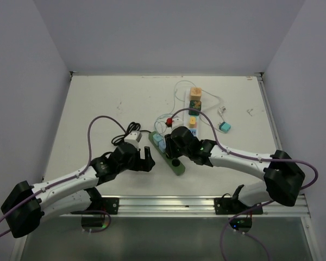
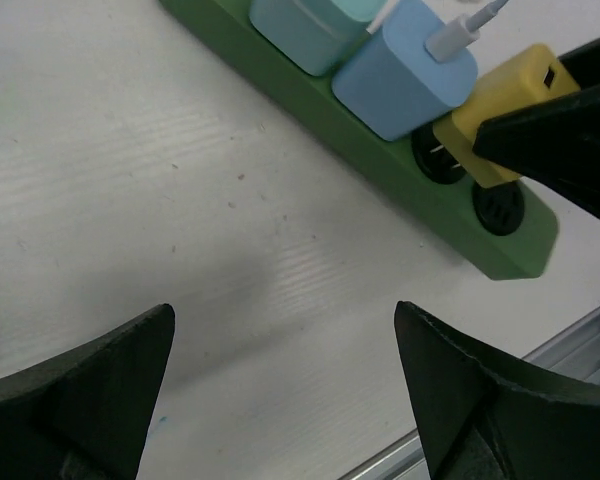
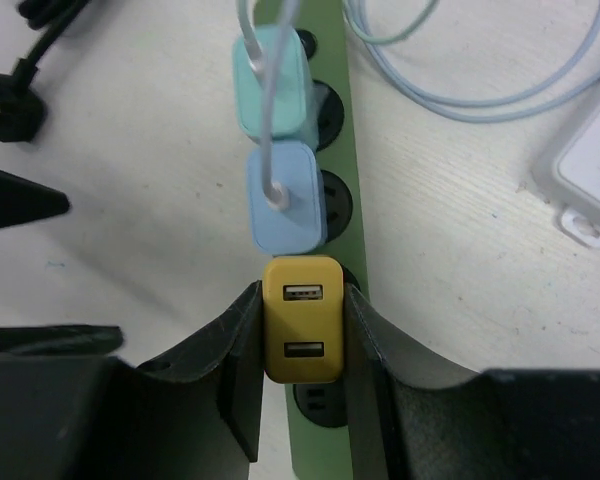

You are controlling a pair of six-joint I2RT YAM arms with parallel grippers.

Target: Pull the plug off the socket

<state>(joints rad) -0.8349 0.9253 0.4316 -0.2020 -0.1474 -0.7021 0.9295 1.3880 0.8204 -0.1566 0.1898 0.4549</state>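
Note:
A green power strip [image 1: 179, 168] lies slantwise near the table's front, and its socket row shows in the right wrist view [image 3: 332, 205]. A yellow USB plug [image 3: 302, 320] stands over the strip's third socket with my right gripper [image 3: 301, 291] shut on its two sides. In the left wrist view the yellow plug [image 2: 500, 95] is tilted slightly, with metal prongs showing between it and the strip [image 2: 310, 110]. My left gripper [image 2: 283, 308] hangs open over bare table just left of the strip, holding nothing.
A blue plug [image 3: 285, 195] and a teal plug [image 3: 272, 85], each with a white cable, sit in the sockets beyond the yellow one. A black cord and plug [image 3: 10, 100] lie to the left. A white strip with adapters [image 1: 194, 109] and loose cables lies behind. A metal rail [image 1: 168, 204] edges the front.

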